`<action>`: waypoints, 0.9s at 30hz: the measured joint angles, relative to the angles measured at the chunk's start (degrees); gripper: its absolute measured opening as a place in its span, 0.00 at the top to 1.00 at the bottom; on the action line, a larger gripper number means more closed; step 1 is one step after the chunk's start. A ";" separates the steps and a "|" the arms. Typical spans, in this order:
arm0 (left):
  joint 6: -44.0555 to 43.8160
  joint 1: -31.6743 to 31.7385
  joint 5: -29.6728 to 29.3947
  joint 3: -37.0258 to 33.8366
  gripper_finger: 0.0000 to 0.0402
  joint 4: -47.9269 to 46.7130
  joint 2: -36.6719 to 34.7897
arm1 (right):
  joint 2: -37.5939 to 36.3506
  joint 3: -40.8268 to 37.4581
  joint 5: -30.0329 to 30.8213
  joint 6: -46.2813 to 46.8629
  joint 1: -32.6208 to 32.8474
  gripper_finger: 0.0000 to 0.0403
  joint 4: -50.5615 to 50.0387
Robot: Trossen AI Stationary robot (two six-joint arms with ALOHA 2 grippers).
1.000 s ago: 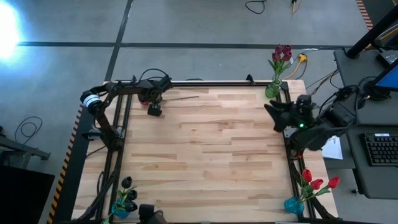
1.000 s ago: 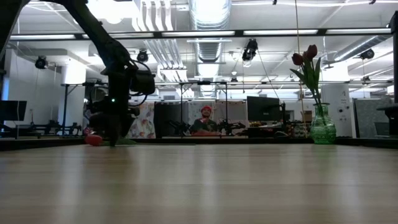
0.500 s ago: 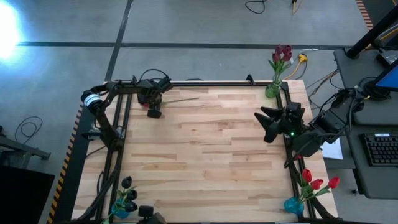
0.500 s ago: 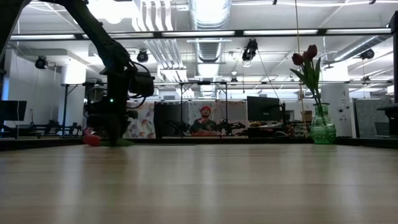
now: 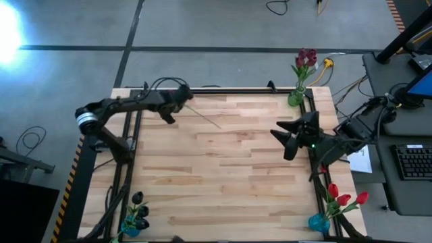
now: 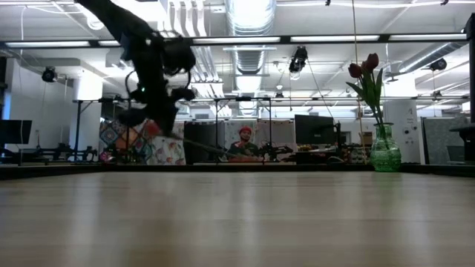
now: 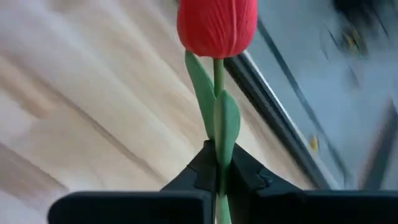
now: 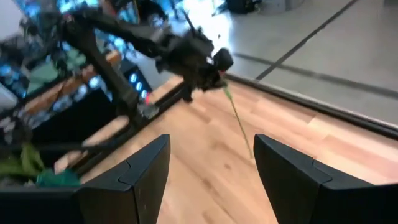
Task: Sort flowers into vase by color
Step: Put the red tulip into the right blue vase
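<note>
Your two arms are matte black with looping black cables; the left arm [image 5: 115, 106] wears a silver-white band, the right arm [image 5: 337, 142] shows a green light.

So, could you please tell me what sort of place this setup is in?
Probably an open-plan lab or office: exposed ceiling ducts with strip lighting, a row of monitors and desks behind the wooden table, and a person seated there.

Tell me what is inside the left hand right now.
The left hand is shut on a red flower, gripping its green stem just below the leaves. The stem's part between the fingers is visible.
</note>
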 joint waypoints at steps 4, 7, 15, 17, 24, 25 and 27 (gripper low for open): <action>15.26 -8.29 -0.50 0.00 1.00 5.32 -3.82 | 0.27 0.00 -7.70 -3.41 -2.15 0.45 0.02; 26.82 -15.84 -0.72 0.00 1.00 10.66 -6.76 | 1.46 0.00 -13.64 -7.53 -3.95 0.44 0.61; 54.32 -36.28 -8.37 0.02 1.00 27.68 -12.59 | 7.62 0.00 -28.01 -21.99 -9.18 0.38 9.30; 61.16 -40.78 -8.87 0.02 1.00 33.06 -12.96 | 9.51 0.00 -29.85 -22.28 -10.00 0.35 12.84; 77.00 -48.87 -5.57 0.02 1.00 50.21 -12.46 | 14.55 -1.05 -29.13 -25.65 -10.29 0.29 22.46; 77.93 -48.89 -3.44 0.02 1.00 51.62 -12.36 | 15.04 -1.26 -28.26 -25.88 -10.29 0.29 23.91; 79.08 -48.84 0.78 0.02 1.00 53.49 -12.27 | 16.10 -1.44 -27.85 -26.85 -10.74 0.29 27.86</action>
